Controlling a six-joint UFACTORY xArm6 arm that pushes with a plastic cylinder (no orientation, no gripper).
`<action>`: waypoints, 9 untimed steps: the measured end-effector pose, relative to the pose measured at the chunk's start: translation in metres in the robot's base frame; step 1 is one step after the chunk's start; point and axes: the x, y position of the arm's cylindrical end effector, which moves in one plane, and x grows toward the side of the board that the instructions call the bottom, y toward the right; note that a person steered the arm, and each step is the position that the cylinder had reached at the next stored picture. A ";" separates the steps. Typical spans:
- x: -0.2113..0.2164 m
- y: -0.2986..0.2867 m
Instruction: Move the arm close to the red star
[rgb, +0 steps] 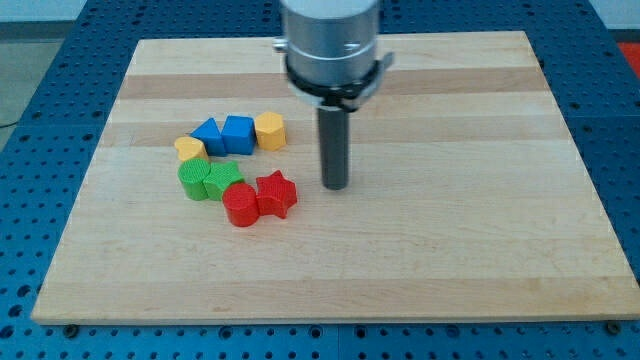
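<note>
- Nearest the camera, a glossy red cylinder (240, 206) touches the red star (277, 194).
- That star lies just toward the view's left of my tip (335, 186), apart from it.
- No jaws here: my tip is a plain dark rod on pale wooden board (450, 230).

Single fixed view, elevated, looking obliquely down at the surface (400, 260).

Camera stands off the view's bottom edge, facing toward the top; mid-range, all four surface edges nearly in frame, blue perforated base (30, 120) around them. Arm housing (330, 45) enters from the top, cropped. No second view to overlap.
</note>
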 end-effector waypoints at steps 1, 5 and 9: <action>0.000 0.030; 0.143 0.044; 0.143 -0.098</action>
